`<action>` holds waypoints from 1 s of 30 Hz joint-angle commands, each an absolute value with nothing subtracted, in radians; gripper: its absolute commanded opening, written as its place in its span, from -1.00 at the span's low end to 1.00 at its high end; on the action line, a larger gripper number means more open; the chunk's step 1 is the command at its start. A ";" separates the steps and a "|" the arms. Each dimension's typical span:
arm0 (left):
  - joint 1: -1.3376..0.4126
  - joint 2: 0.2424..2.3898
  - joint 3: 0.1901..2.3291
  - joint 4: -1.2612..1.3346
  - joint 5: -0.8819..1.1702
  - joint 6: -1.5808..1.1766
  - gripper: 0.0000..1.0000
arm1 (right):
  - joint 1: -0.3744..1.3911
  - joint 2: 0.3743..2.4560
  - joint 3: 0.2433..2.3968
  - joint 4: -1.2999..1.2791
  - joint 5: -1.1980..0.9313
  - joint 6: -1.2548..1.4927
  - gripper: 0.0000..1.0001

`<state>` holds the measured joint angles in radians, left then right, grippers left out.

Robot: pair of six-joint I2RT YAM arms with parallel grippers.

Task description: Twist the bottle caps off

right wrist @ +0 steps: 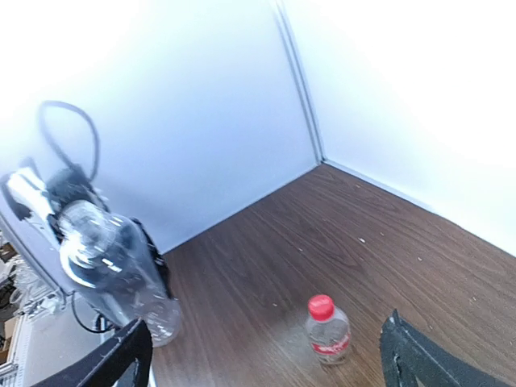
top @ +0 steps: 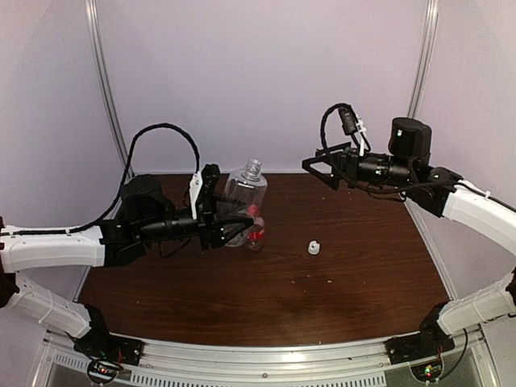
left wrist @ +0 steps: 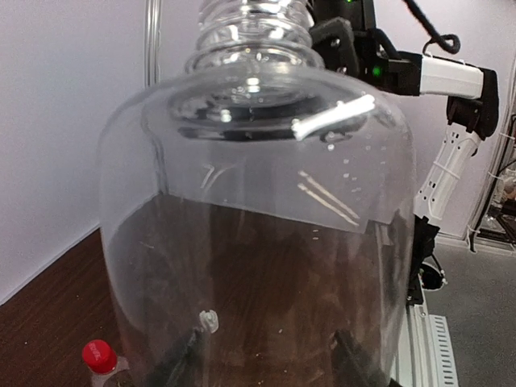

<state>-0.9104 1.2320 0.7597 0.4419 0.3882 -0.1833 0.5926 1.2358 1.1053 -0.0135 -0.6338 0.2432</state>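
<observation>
My left gripper [top: 234, 222] is shut on the taller clear bottle [top: 244, 193], holding it by its lower body. Its threaded neck [top: 253, 168] has no cap on it. In the left wrist view this bottle [left wrist: 258, 201] fills the frame and my fingers [left wrist: 184, 364] show through it. The white cap [top: 314, 247] lies loose on the table to the right; it also shows through the bottle [left wrist: 209, 320]. The shorter bottle [right wrist: 327, 332] with a red label stands beside the tall one, its red cap [right wrist: 321, 305] on. My right gripper [top: 319, 171] is open and empty, raised above the table at the back right.
The dark wooden table [top: 266, 298] is closed in by white walls at the back and on both sides. The right arm [left wrist: 439, 76] shows behind the tall bottle in the left wrist view. A metal rail [top: 266, 359] runs along the near edge.
</observation>
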 commanded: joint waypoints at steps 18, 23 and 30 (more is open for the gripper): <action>-0.905 1.324 0.820 0.509 0.530 -0.184 -0.03 | 0.838 1.413 1.483 -0.295 -0.669 0.246 0.62; -0.905 1.328 0.819 0.512 0.530 -0.186 -0.03 | 0.864 1.443 1.497 -0.311 -0.665 0.232 0.31; -0.905 1.328 0.816 0.511 0.522 -0.187 -0.03 | 0.878 1.457 1.499 -0.325 -0.659 0.221 -0.13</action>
<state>-0.9108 1.3247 0.7914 0.4477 0.5137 -0.1818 0.8703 1.4551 1.4685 -0.3099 -0.6750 0.2352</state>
